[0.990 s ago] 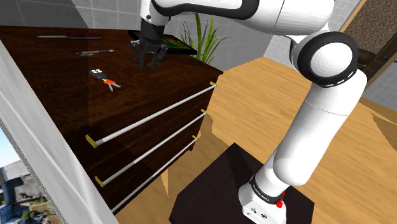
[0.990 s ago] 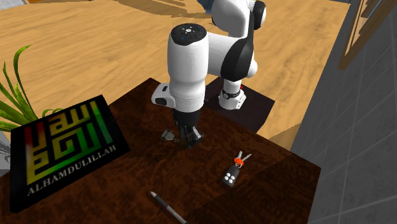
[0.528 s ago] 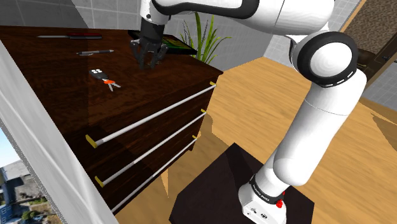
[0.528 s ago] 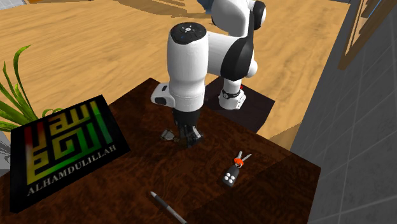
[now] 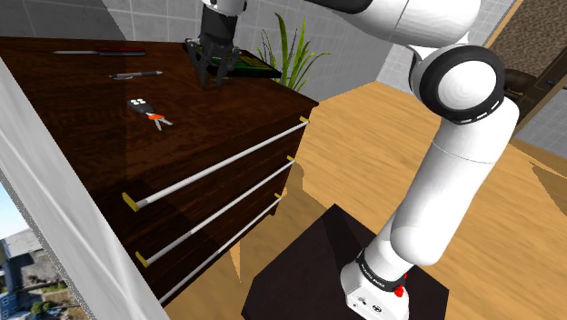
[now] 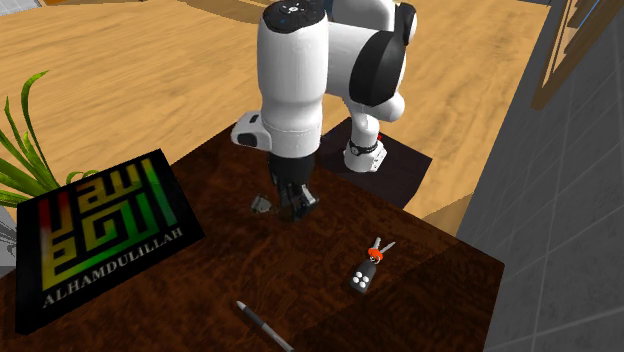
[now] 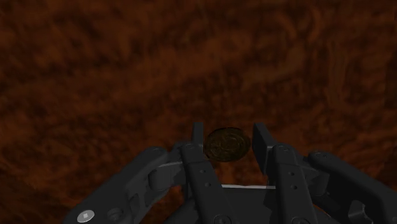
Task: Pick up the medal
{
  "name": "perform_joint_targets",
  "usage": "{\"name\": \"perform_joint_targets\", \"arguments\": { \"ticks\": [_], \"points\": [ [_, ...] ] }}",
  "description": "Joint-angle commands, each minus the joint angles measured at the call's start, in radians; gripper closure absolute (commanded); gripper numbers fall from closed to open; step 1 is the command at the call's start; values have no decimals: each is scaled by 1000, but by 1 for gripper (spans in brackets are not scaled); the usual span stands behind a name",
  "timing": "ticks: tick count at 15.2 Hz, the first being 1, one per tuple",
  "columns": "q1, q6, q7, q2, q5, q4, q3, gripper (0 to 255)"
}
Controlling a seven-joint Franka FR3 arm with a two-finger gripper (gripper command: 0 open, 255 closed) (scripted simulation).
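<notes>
The medal (image 7: 226, 144) is a small dark bronze disc, clasped between my two black fingers (image 7: 198, 136) in the wrist view. It hangs above the dark wooden dresser top (image 7: 127, 70). My gripper (image 5: 212, 78) is raised off the surface near the dresser's back, shut on the medal. In the second exterior view the gripper (image 6: 294, 212) points straight down over the middle of the dresser top (image 6: 300, 270), a little above the wood.
A black key fob with a red ring (image 5: 146, 111) (image 6: 366, 270) lies toward the wall side. A pen (image 5: 136, 75) (image 6: 262, 325) lies beyond it. A framed plaque (image 6: 100, 235) and a green plant (image 5: 289, 50) are at the dresser's far end. Drawers (image 5: 218, 168) face the wooden floor.
The gripper has risen from the dresser top with the medal between its fingers. The arm's upper links have moved up too. The key fob and pen have not moved.
</notes>
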Motion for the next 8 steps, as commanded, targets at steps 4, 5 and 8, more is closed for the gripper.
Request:
{"name": "perform_joint_targets", "arguments": {
  "ticks": [4,5,8],
  "points": [
    [9,-82,3,27,-9,107,3,255],
    [12,-99,4,33,-12,130,4,255],
    [15,-118,5,41,-15,157,4,255]
  ]
}}
